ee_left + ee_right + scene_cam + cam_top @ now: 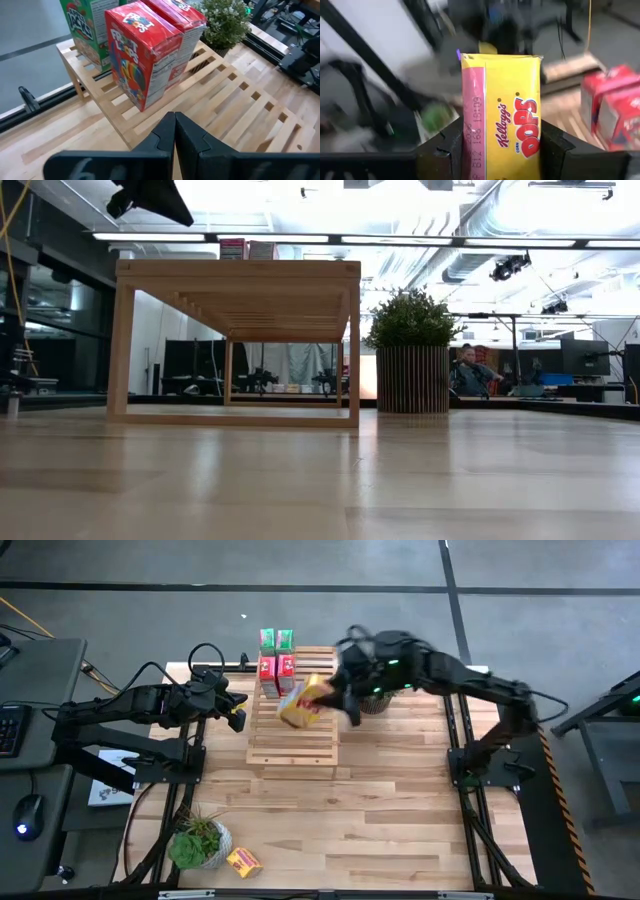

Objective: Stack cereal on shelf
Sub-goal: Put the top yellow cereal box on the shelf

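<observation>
The pale slatted shelf stands at the table's far middle. Two green cereal boxes and two red boxes stand upright on its far end, also seen as red boxes and a green box in the left wrist view. My right gripper is over the shelf, shut on a yellow cereal box. A second yellow box lies flat near the table's near left corner. My left gripper, shut, hovers just left of the shelf. My right gripper pinches the yellow box between its two fingers, one on each of two opposite sides near one end. It reaches in from the table's right. The box juts forward past the fingertips, tilted, above the shelf's slats.
A potted green plant stands right of the shelf, under my right arm, and shows as a plant in the low view. Another small plant sits beside the loose yellow box. The shelf's near slats are bare. A person sits in the room beyond.
</observation>
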